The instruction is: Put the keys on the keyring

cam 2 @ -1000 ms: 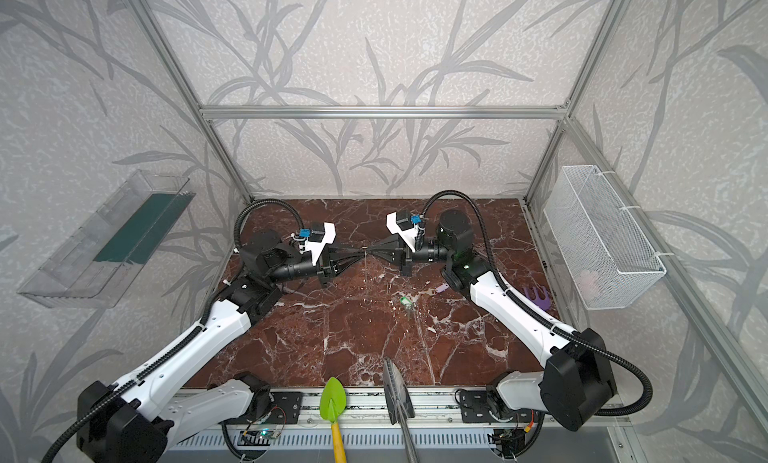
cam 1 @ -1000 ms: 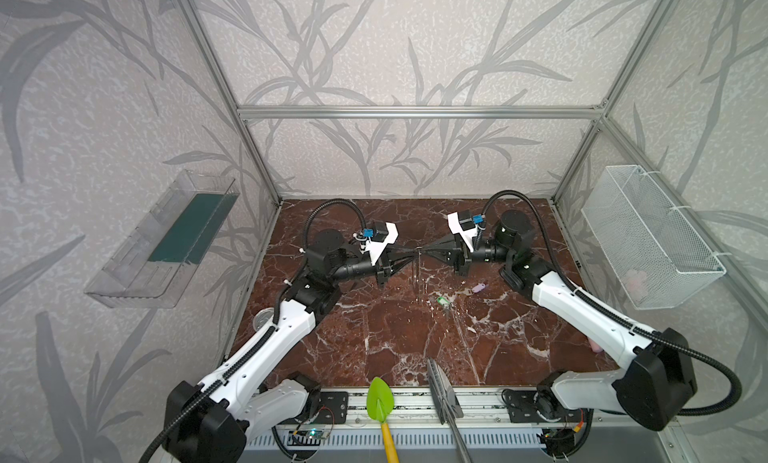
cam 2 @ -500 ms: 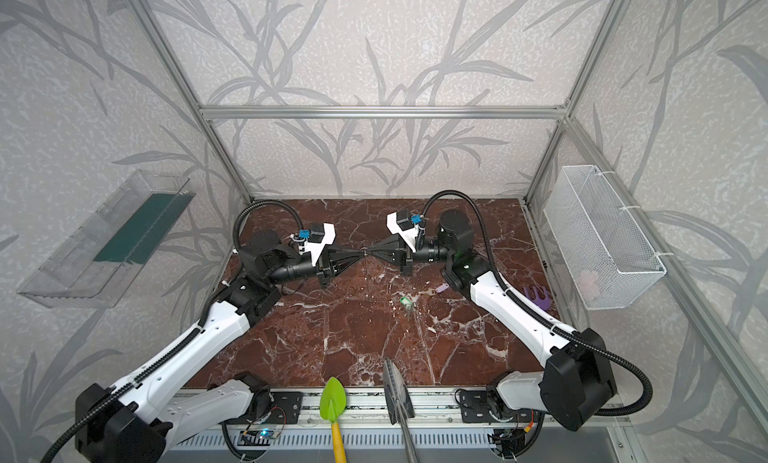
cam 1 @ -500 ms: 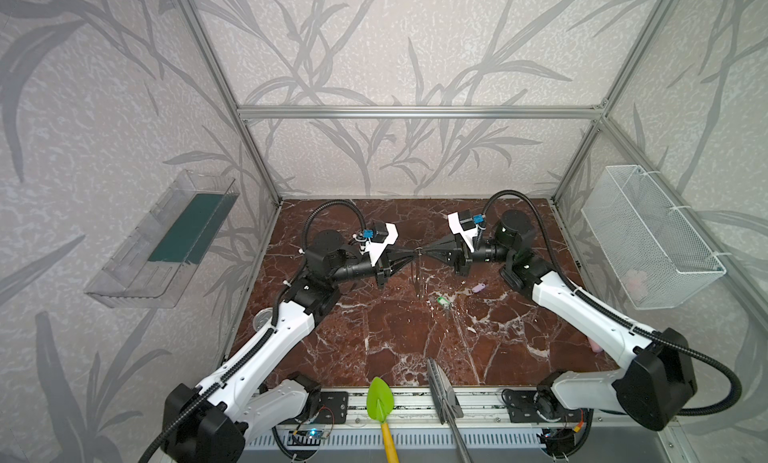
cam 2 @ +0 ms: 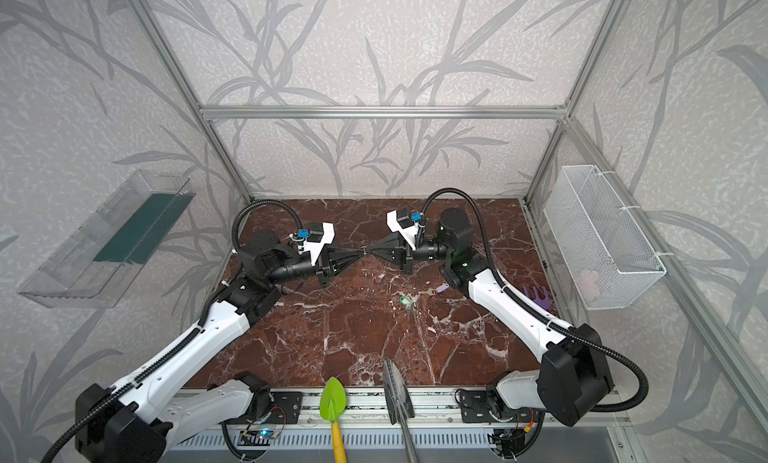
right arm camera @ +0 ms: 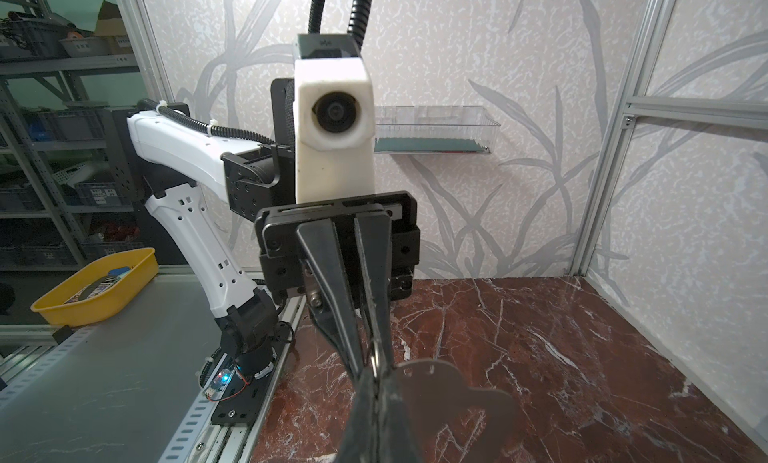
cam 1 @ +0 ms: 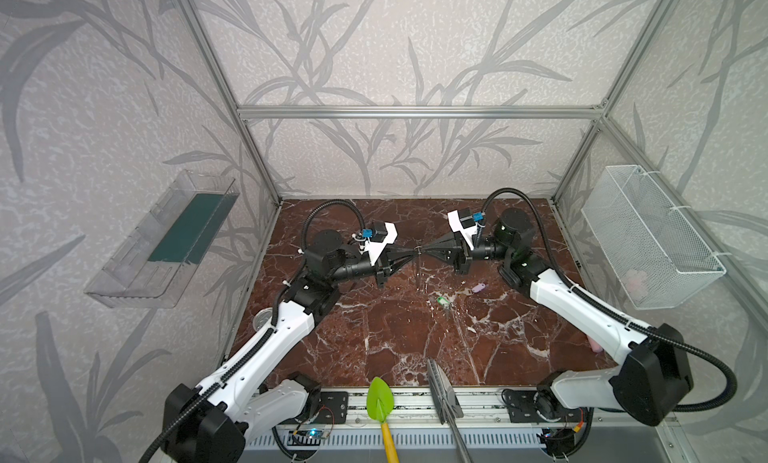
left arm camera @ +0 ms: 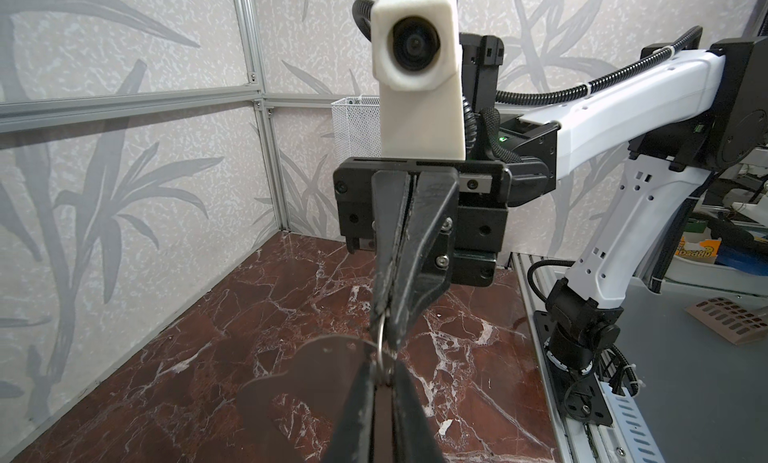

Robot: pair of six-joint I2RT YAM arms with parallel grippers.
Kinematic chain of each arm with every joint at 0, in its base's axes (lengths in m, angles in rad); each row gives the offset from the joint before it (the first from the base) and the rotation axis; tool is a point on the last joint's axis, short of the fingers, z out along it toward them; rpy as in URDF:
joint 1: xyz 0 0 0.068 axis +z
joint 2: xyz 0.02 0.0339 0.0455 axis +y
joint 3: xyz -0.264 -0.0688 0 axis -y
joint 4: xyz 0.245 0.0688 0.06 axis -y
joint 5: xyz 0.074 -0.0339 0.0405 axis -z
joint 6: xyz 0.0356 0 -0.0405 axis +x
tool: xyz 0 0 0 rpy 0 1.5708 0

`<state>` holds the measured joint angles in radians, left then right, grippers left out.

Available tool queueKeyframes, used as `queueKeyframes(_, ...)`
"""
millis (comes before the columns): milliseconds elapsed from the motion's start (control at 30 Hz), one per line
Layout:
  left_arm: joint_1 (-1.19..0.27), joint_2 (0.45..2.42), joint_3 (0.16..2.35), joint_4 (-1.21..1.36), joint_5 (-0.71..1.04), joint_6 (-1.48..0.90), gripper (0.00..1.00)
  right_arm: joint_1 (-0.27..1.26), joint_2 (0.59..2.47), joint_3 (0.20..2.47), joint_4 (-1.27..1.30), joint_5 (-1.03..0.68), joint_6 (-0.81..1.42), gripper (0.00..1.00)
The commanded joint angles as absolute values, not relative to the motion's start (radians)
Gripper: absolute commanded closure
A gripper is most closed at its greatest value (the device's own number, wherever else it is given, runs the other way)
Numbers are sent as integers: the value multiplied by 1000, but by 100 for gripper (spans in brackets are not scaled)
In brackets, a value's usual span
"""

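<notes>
Two grippers are met tip to tip above the marble surface: the left gripper and right gripper, jaws of both nearly closed on one keyring. Two keys are seen below, green key and lilac key. The keyring's tag is partly hidden.

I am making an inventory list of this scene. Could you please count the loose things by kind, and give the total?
Keys: 2, green key and lilac key
Keyring: 1, keyring, held up between both hands
Toy shovels: 1, green shovel
Purple claw tools: 1, purple claw
Grey bladed tools: 1, grey tool
Total: 6
</notes>
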<state>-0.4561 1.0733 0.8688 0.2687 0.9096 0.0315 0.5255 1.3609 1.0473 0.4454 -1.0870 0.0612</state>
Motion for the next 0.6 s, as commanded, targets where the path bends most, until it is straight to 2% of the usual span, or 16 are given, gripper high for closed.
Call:
queueKeyframes(0, -454, 1074, 886, 298, 913, 43, 86, 524, 1369, 1080, 492, -1118, 77, 100)
queueKeyframes(200, -454, 1074, 885, 305, 910, 42, 86, 524, 1376, 1080, 495, -1126, 81, 100)
queueKeyframes(500, -454, 1078, 884, 290, 880, 33, 100, 524, 1381, 1074, 505, -1121, 85, 100)
queueKeyframes(567, -454, 1075, 886, 266, 852, 32, 100, 523, 1378, 1078, 484, -1090, 77, 100)
